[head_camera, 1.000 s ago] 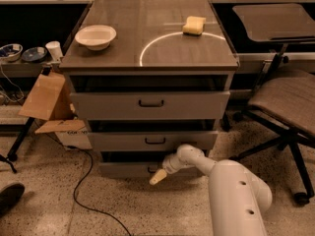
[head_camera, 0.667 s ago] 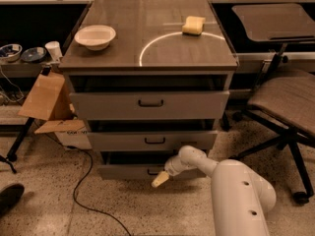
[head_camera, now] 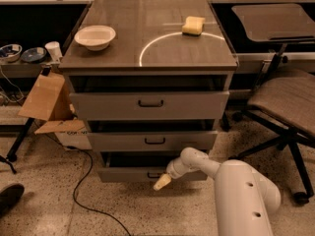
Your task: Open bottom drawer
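While the pincer (head_camera: 162, 182) hovers low, clenched or released I cannot tell, a straight level pull toward the near side, hooked square on the black handle (head_camera: 154, 175), should serve best. Just behind the pincer sits the bottom drawer (head_camera: 123, 174), lowest of three, a dark gap showing above, its handle just left of the tip

My gripper (head_camera: 162, 182) has slid a little down and to the right over the last second. It now sits at the lower edge of the bottom drawer (head_camera: 123, 174) front, just right of the handle (head_camera: 153, 175). The arm (head_camera: 197, 162) behind it has drifted the same way. The dark gap above that drawer front looks slightly deeper than before, as if it came out a touch, though I cannot be sure.
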